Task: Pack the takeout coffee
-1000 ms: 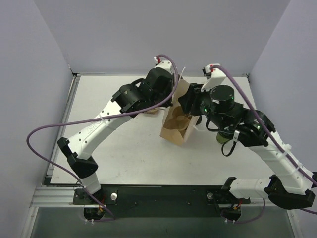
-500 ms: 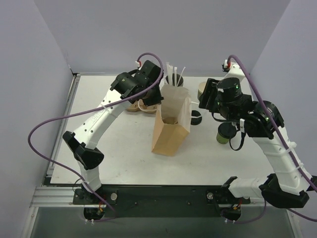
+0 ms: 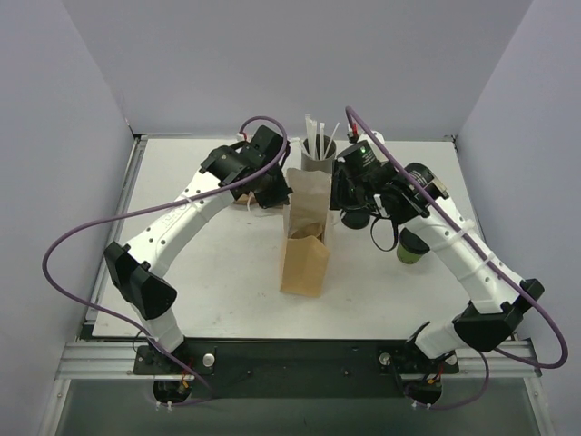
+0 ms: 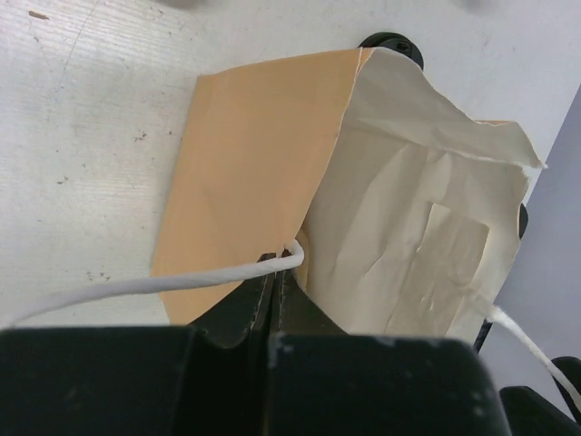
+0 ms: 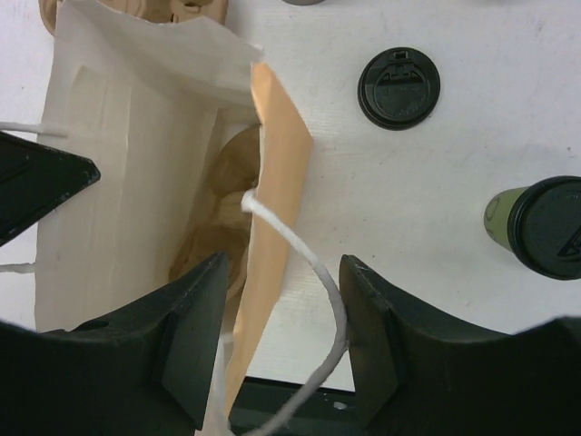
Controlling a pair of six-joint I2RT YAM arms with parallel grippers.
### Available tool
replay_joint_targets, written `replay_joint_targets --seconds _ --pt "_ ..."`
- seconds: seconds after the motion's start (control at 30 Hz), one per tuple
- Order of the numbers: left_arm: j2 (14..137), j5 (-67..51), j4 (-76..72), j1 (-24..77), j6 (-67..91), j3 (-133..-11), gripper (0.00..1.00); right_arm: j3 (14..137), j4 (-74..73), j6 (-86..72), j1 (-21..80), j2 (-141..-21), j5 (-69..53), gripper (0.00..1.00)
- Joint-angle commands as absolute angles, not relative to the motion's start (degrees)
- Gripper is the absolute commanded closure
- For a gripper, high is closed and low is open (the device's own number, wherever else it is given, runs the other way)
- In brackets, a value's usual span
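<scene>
The takeout coffee (image 3: 413,247), a small green cup with a black lid, stands on the table right of the bag and shows at the right edge of the right wrist view (image 5: 545,225); neither gripper touches it. A brown paper bag (image 3: 304,245) stands open-topped at mid-table. My left gripper (image 3: 278,194) is shut on the bag's left rim (image 4: 263,154), next to its white string handle (image 4: 182,282). My right gripper (image 5: 281,272) is open, its jaws astride the bag's right wall (image 5: 280,173) and the other handle string (image 5: 313,268).
A loose black lid (image 5: 399,87) lies on the table between the bag and the coffee. A grey straw holder (image 3: 318,156) with white straws stands behind the bag. Something tan lies inside the bag (image 5: 218,218), and tan pieces (image 3: 243,200) sit behind my left gripper.
The bag has gone from tilted to upright, still held by my left gripper. My right gripper drew away to the right, then came back left to straddle the bag's right rim.
</scene>
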State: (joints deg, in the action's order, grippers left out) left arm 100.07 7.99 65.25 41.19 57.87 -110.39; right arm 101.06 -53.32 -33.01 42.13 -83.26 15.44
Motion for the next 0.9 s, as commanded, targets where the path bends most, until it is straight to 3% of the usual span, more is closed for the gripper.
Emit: replay_joint_targets --seconds 0.0,0.27,0.37,0.43,0.5,0.57,0.67,0.73,0.87 --pt "97.3 6.33 62.49 41.31 59.77 -109.51 1.0 100.28 -52.39 -32.52 43.77 -82.88 16.27 0.52" --pt "96.42 5.98 61.09 41.66 59.24 -108.11 1.0 95.81 -50.1 -32.96 43.68 -85.51 12.57 0.53" --pt "95.8 5.98 60.47 41.66 59.15 -107.32 1.0 92.82 -50.18 -33.4 43.33 -86.04 12.57 0.58" --pt "95.36 5.63 59.68 41.57 59.06 -106.62 1.0 91.15 -49.57 -33.66 42.72 -86.13 11.43 0.64" --pt "95.27 5.1 59.15 41.57 58.98 -106.17 1.0 91.49 -49.04 -33.31 42.45 -86.57 10.73 0.81" --pt "96.06 3.88 60.11 41.13 58.54 -109.75 1.0 98.75 -53.57 -32.26 42.28 -88.58 10.98 1.0" --pt "100.1 4.04 69.49 42.0 56.96 -127.44 1.0 121.41 -63.42 -30.94 44.64 -91.66 15.37 1.0" --pt "101.34 3.87 74.77 42.1 57.21 -131.65 1.0 122.88 -63.9 -31.37 45.09 -91.15 14.34 1.0" --pt "94.76 -1.21 63.49 40.17 59.49 -106.94 1.0 102.55 -55.66 -33.13 42.73 -89.99 6.9 1.0"
